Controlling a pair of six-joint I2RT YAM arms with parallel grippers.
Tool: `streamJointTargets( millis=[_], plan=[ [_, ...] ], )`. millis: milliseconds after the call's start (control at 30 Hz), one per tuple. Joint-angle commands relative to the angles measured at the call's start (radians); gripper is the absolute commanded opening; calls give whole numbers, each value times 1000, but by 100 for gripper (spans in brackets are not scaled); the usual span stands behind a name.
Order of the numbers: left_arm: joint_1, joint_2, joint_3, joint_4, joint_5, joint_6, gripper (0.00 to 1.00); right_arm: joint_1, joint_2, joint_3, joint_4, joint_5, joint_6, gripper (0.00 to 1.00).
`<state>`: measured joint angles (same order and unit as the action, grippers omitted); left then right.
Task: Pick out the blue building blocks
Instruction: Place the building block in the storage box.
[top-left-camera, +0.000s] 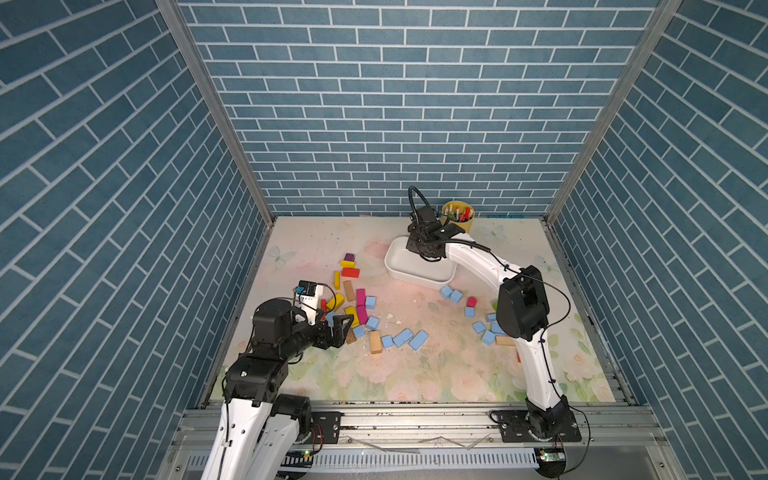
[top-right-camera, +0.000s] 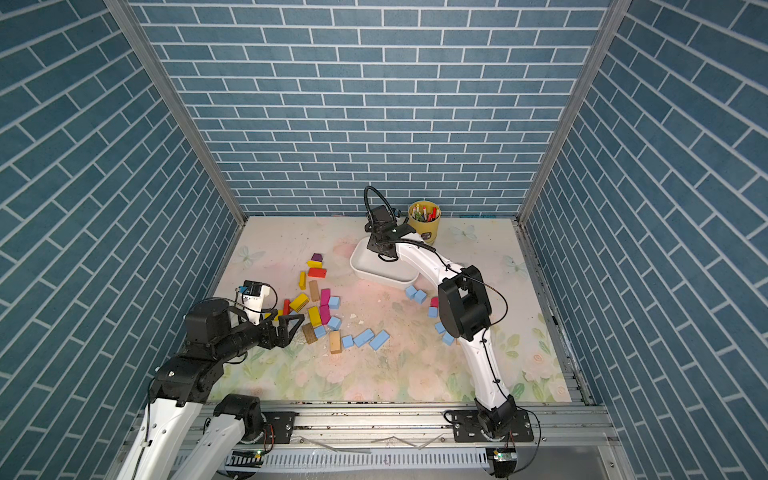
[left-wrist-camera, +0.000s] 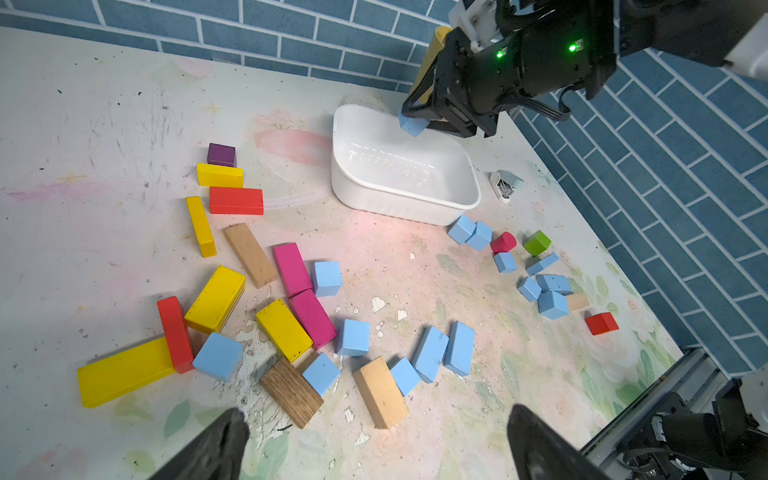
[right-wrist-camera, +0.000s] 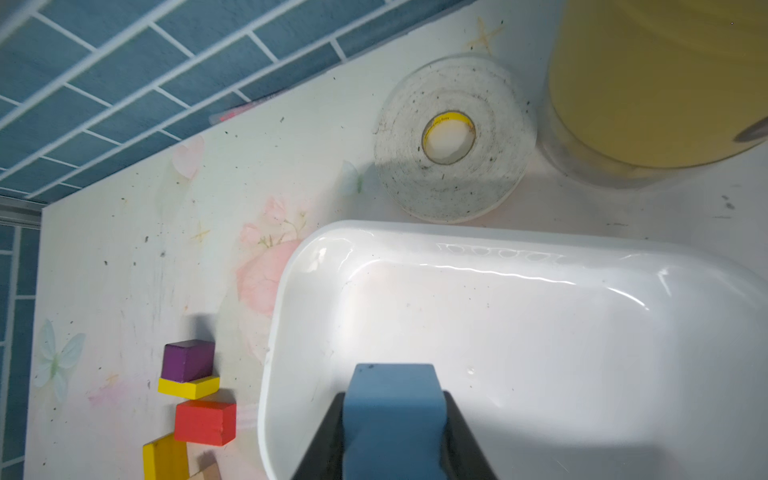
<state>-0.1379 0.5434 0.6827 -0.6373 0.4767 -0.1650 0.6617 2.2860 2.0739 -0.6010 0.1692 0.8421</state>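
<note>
1. Clenched on a blue block, the right claw hangs over the white tub, which looks empty.
2. Step in hand, by my reading: dropping this block. Next, the claw must release it over the tub's middle, clear of the rim.
3. Left claw is spread wide, grasping nothing, fairly high above the desk near a blue cube.
4. Remaining blue building blocks lie on the desk in two loose groups.
5. Obstacles: a wooden brick and a magenta brick crowd several blue ones. A tape roll and a yellow cup stand just beside the tub.
</note>
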Motion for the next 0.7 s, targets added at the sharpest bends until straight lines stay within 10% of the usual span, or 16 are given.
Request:
streamJointTargets(
  millis=[0, 667],
  plan=[
    [-5, 2, -4, 5, 12, 5, 99, -3, 69, 92, -81, -18, 63, 7],
    [-8, 0, -4, 1, 7, 4, 99, -20, 316, 403, -150, -127, 117, 36]
  ],
)
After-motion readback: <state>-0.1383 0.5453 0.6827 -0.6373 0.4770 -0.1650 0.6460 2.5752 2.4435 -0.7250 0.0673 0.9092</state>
